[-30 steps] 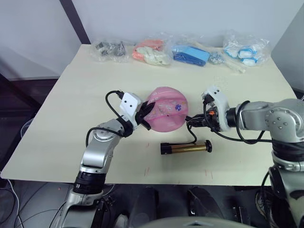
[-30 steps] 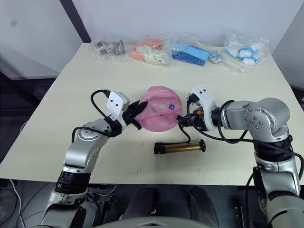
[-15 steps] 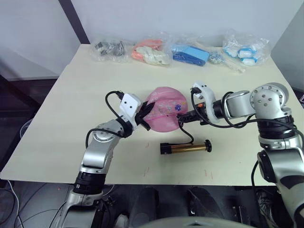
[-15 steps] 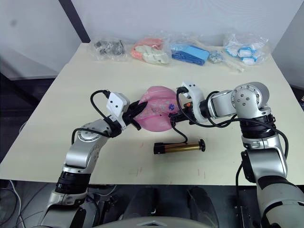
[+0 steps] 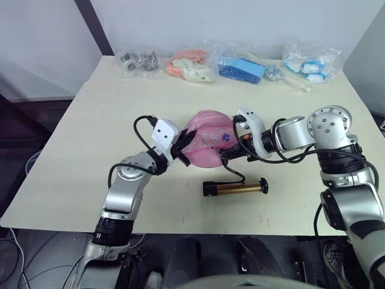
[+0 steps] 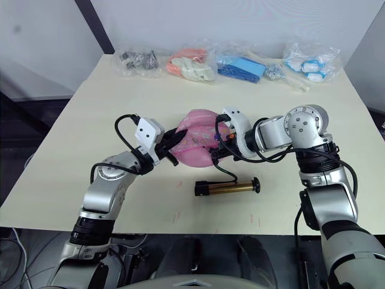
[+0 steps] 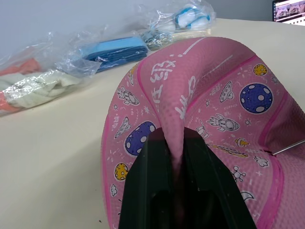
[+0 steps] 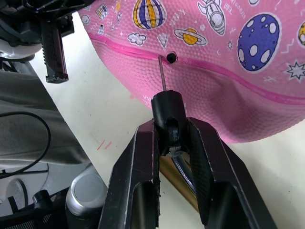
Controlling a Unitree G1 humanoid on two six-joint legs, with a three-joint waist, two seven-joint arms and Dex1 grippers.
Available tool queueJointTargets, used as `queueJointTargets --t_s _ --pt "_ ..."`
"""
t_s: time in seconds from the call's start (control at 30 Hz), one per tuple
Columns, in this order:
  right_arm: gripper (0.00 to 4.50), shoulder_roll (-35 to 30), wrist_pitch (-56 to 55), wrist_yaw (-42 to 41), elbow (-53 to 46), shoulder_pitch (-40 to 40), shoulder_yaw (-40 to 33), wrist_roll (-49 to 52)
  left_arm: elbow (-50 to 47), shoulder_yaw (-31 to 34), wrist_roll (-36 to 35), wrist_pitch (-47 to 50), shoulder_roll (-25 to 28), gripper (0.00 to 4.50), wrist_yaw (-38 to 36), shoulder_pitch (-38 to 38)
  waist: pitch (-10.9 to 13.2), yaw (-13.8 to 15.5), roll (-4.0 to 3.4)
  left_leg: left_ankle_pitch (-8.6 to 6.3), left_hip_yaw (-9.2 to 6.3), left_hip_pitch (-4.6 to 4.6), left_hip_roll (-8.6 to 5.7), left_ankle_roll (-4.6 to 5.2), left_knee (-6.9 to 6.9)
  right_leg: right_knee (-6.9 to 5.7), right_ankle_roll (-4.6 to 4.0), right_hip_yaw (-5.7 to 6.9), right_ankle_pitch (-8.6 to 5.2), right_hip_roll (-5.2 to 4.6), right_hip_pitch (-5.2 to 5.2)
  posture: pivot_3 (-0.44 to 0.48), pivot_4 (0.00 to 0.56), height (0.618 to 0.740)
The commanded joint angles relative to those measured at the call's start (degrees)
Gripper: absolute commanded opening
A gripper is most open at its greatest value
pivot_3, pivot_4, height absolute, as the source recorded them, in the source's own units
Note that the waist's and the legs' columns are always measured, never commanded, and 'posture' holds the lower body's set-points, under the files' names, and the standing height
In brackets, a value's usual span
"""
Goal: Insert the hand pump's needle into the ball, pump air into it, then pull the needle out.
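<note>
**Needle tip at the ball's valve hole, not yet in**

Head views: the ball [image 5: 209, 144] sags mid-tabletop [image 5: 90, 138]. The left hand [image 5: 184, 146] pinches its left side; the right hand [image 5: 230, 152] is at its right. The pump [image 5: 235, 188] lies just in front.

Left wrist view: fingers [image 7: 152, 186] clamp a fold of rubber.

Right wrist view: the right hand grips the needle's [image 8: 162, 72] black fitting [image 8: 167, 109]; the needle tip sits just beside the valve hole [image 8: 171, 57].
</note>
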State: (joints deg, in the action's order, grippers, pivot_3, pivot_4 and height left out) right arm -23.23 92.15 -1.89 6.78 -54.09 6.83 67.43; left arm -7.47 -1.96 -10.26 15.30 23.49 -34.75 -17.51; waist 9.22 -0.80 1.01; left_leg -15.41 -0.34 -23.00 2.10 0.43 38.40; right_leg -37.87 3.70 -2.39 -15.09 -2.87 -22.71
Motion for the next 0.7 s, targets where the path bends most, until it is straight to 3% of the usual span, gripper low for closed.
queueJointTargets --t_s 0.03,0.7 --pt "0.36 -0.11 0.35 0.98 0.11 -0.69 0.19 1.41 0.17 -1.03 0.33 -0.88 0.30 0.03 -0.95 0.68 0.00 0.00 0.00 0.00 0.00 0.00 0.00 0.00 0.00 0.00 0.00 0.00 0.00 0.00 0.00 0.000 0.150 0.736" --pt "0.36 -0.42 0.35 1.62 0.72 -1.08 0.78 1.96 0.93 -2.02 0.96 -3.59 0.93 0.03 -2.03 0.92 0.00 -0.04 0.00 0.00 0.01 0.00 0.01 0.00 -0.04 0.04 0.00 0.00 0.00 0.00 -0.01 0.000 0.150 0.736"
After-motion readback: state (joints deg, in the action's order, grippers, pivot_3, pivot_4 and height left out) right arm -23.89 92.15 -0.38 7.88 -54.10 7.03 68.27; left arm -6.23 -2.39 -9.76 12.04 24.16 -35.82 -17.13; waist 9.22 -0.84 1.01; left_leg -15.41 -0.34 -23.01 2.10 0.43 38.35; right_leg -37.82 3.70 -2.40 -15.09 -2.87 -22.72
